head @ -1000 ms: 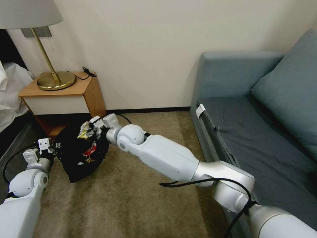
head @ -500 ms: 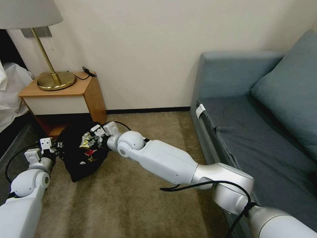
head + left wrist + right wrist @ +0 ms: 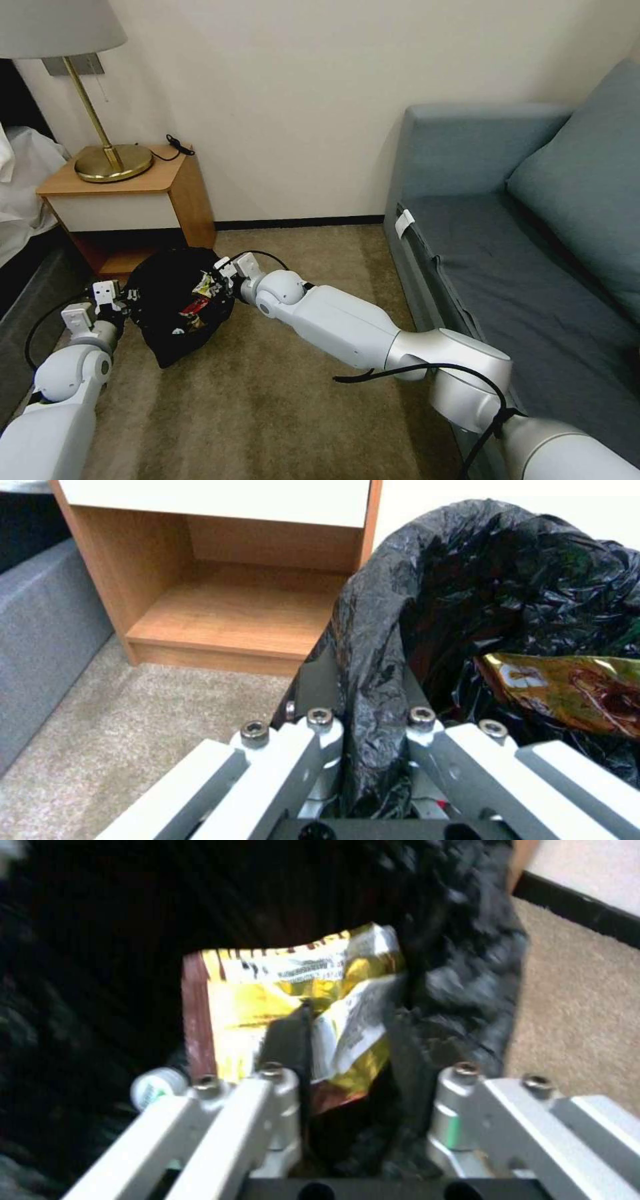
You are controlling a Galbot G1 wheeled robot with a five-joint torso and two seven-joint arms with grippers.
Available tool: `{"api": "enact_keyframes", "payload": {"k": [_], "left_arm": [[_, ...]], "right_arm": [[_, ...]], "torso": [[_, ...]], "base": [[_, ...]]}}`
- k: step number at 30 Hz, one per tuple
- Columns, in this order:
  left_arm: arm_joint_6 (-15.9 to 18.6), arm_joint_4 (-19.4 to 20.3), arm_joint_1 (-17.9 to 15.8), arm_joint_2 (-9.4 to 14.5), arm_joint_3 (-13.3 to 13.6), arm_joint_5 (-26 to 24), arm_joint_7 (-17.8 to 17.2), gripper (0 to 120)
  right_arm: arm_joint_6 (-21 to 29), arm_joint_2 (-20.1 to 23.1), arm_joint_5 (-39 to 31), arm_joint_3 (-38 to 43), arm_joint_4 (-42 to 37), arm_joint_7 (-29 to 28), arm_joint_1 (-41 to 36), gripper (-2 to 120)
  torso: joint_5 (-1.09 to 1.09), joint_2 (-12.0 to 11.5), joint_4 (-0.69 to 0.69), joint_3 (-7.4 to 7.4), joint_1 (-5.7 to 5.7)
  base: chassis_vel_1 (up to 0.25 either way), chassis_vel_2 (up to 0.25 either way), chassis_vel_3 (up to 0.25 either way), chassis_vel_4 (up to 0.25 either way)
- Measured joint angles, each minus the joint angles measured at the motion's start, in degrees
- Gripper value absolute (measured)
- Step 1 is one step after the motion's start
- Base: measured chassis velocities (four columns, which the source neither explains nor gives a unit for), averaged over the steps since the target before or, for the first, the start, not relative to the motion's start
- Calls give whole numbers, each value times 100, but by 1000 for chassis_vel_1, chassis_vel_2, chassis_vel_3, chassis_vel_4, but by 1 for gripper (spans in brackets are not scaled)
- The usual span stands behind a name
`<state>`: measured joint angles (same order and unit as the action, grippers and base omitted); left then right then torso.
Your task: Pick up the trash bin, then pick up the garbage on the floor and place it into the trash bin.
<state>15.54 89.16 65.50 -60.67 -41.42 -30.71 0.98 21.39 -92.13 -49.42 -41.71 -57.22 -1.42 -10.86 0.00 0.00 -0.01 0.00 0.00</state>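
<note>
In front of the nightstand: values below are placed relative to the trash bin, as I read them from my remote station.

Trash bin [image 3: 175, 313]: one; lined with a crinkled black bag, tilted, mouth turned up toward the head camera, held up off the carpet [image 3: 280, 400] just before the wooden nightstand [image 3: 127, 193].

Left gripper [image 3: 127, 301]: at the bin's left rim; in the left wrist view [image 3: 363, 730] I see its two fingers clamped on a fold of the black liner, one finger inside the bin and one outside.

Right gripper [image 3: 217, 280]: at the bin's right rim, reaching into the mouth; in the right wrist view [image 3: 350, 1040] its jaws stand apart, the gold wrapper lying between and beyond them, one finger overlapping it. I cannot tell whether it is touched.

Gold wrapper [image 3: 293, 1005]: one; yellow-gold foil with a brown edge and a white printed panel, inside the bin near the right rim. The print is too blurred for me to read; no brand legible.

Red wrapper [image 3: 195, 307]: one; inside the bin, near its middle.

Small bottle [image 3: 155, 1086]: one; white cap and green label visible, inside the bin beside the gold wrapper. Label text not legible.

Lamp [image 3: 100, 133]: one; brass base, on the nightstand, behind the bin.

Sofa [image 3: 533, 253]: one; blue-grey, well apart from the bin, on its right.
</note>
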Motion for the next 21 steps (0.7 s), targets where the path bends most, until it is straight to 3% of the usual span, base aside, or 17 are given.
{"api": "enact_keyframes", "payload": {"k": [1,4,5,7,15,17,21], "left_arm": [[0,0,0,0,0,0,0,4],[0,-6,-4,-59,8,40,0,4],[0,-6,-4,-59,8,40,0,4],[1,-23,11,-79,-5,53,-13,4],[0,-119,16,-80,-83,47,-82,4],[19,-119,24,-98,-99,-30,-107,4],[96,-68,25,-141,-108,-176,-189,4]], "right_arm": [[0,0,0,0,0,0,0,32],[7,0,-19,-27,-196,-39,-4,48],[7,0,-19,-27,-196,-39,-4,48],[21,0,-38,-39,-393,-71,-10,60],[45,-1,27,90,-568,-123,-17,85],[48,-1,74,228,-560,-164,-20,96],[48,0,107,395,-553,-191,-20,99]], "torso": [[0,0,0,0,0],[0,0,1,0,0],[0,0,1,0,0],[0,0,0,0,0],[0,0,1,0,0],[0,0,0,0,0],[0,0,0,0,0]], "base": [[0,0,0,0],[0,0,0,0],[0,0,0,0],[0,0,0,0],[0,0,0,0],[0,0,0,0],[0,0,0,0]]}}
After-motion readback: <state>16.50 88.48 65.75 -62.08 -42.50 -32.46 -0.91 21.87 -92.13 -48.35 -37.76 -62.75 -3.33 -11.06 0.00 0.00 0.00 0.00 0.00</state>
